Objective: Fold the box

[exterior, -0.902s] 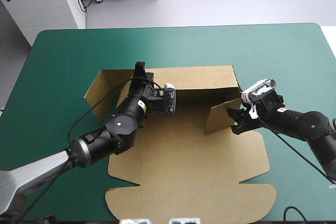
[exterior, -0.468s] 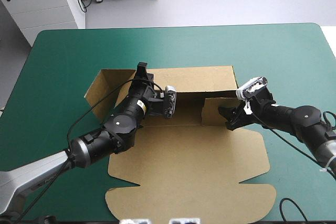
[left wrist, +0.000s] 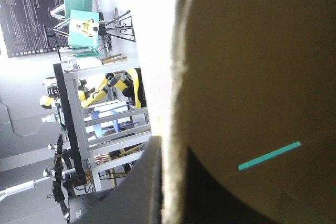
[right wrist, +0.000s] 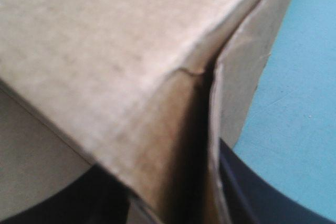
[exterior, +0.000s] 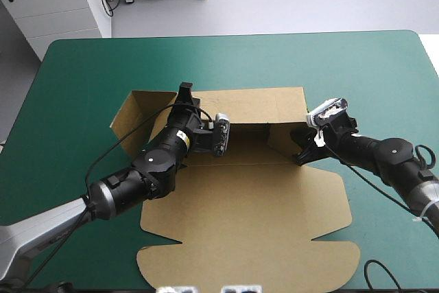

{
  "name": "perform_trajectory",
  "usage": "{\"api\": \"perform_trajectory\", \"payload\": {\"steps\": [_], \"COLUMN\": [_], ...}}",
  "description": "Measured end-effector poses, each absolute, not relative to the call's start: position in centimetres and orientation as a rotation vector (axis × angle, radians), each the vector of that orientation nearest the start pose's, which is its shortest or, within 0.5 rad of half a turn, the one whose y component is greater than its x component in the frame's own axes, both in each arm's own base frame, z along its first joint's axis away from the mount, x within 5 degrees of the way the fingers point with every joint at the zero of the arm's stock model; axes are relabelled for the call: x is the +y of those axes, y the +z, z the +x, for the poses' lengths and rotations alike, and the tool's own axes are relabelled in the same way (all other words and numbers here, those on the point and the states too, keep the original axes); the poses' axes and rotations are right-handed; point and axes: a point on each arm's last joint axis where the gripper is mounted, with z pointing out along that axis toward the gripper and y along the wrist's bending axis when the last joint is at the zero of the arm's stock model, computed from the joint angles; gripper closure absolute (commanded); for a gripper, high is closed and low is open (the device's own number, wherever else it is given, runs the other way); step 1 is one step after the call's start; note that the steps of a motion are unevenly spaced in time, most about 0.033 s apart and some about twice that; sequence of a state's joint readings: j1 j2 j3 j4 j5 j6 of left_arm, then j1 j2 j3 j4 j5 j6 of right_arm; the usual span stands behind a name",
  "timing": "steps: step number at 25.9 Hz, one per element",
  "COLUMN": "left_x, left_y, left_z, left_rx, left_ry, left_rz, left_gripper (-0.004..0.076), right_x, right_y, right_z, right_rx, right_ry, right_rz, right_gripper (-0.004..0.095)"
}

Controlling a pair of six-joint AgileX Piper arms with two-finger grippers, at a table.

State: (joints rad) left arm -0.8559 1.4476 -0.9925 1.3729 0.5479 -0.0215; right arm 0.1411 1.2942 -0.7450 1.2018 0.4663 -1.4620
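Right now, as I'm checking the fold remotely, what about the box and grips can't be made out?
1. High view: the left gripper's fingers are too small and dark to separate at the box's back wall.
2. Left wrist view: board up close hides the rest of the box.
3. Right wrist view: blurred board hides the right gripper's fingertips and whether the side flap meets the back wall.

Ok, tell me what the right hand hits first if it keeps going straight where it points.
The box: the right hand is closing on its raised right-end flap, with brown board directly ahead of it. Going on would probably push that flap inward; depth beyond is unclear.
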Motion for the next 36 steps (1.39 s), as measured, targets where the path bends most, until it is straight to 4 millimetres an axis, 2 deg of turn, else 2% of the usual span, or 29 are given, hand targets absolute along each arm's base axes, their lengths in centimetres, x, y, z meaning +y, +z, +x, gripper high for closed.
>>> {"api": "perform_trajectory", "payload": {"steps": [2,3,14,17,28,31,33,36], "left_x": [-20.7,-20.7,-20.7,-20.8,-21.5,-21.6,-22.0,-23.0], "left_y": [30.2,30.2,30.2,30.5,30.8,31.2,31.6,32.6], "left_z": [24.1,24.1,24.1,24.1,24.0,24.0,23.9,23.4], "left_rx": [1.26,1.257,1.259,1.296,1.281,1.308,1.336,1.343], "left_ry": [0.831,0.83,0.824,0.771,0.69,0.66,0.618,0.563], "left_rz": [1.666,1.668,1.666,1.618,1.604,1.579,1.551,1.52], "left_gripper": [0.0731,0.0731,0.0727,0.0688,0.0682,0.0588,0.0477,0.0269], "right_x": [7.4,7.4,7.3,7.3,6.7,6.7,6.6,6.5], "right_y": [26.4,26.4,26.9,27.4,27.8,27.9,27.9,27.9], "right_z": [25.3,25.3,25.5,25.9,26.4,26.4,26.5,26.6], "right_rx": [2.053,2.053,2.06,2.079,2.143,2.143,2.139,2.134], "right_ry": [0.383,0.384,0.404,0.388,0.323,0.319,0.309,0.296], "right_rz": [-0.698,-0.699,-0.639,-0.64,-0.545,-0.538,-0.532,-0.52], "right_gripper": [0.0906,0.0927,0.0924,0.092,0.0919,0.0919,0.0919,0.092]}}
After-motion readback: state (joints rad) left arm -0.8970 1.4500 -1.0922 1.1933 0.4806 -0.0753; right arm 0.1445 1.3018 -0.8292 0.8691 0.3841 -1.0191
